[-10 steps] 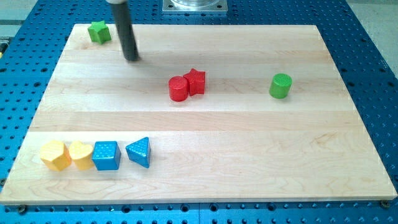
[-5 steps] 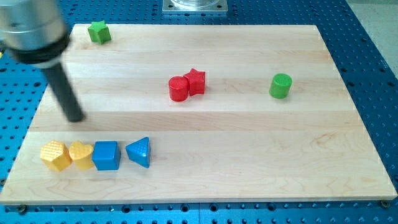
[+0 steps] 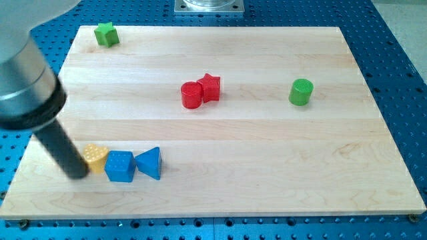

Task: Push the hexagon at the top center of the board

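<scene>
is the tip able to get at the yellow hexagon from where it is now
Probably yes, but I can't confirm it. My tip sits at the view's left of the row, against a yellow block beside the blue cube. The rod hides the row's left end, so the hexagon does not show.

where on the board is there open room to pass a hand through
Widest bare stretch: the view's right and bottom, below the green cylinder. Also open between the green star and red blocks. Crowded at bottom left, around my tip.

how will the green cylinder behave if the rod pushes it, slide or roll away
The green cylinder stands upright on its flat end, so it would likely slide, not roll. It looks squat, so tipping seems unlikely. The wooden board looks smooth, so it may skid or spin easily.
</scene>
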Robot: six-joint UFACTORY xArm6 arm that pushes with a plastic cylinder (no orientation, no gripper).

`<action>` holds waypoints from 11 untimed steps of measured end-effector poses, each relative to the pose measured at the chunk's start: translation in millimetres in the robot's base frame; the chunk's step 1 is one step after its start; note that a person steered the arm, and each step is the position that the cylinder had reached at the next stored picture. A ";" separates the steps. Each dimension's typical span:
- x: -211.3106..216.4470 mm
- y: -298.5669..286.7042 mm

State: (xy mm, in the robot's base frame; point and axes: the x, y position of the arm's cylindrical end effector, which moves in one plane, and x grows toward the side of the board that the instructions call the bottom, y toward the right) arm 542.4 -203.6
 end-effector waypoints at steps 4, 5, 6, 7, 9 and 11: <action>23.6 -43.9; -6.7 -44.2; -53.6 -42.1; -92.0 -38.1; -109.8 -67.6; -139.1 -5.0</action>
State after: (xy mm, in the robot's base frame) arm 403.3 -208.6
